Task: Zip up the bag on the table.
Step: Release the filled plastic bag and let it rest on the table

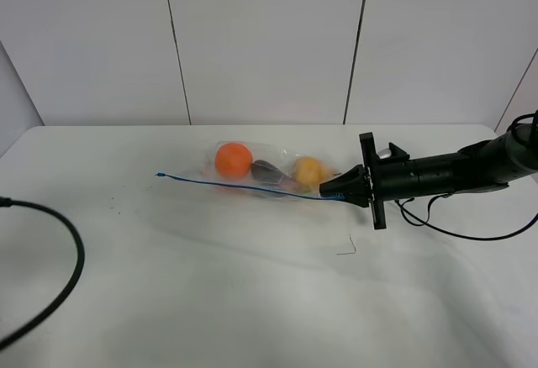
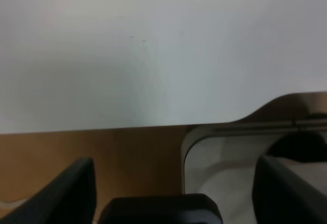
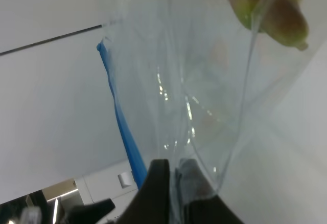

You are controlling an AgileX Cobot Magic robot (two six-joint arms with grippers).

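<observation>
The table (image 1: 210, 284) carries the bag (image 1: 269, 173) near its far middle, lying flat, fruit showing through the clear plastic. The right gripper (image 1: 329, 190) is pressed together on the bag's right corner, at the end of the blue zip strip (image 1: 239, 186), which runs leftward to a free end. To seal well, I judge the pinch should stay squarely on the strip and slide along it toward that free end, low and straight, with the far corner anchored so the bag does not drag. The left gripper (image 2: 171, 193) hangs spread over the table edge, away from the bag, holding nothing.
</observation>
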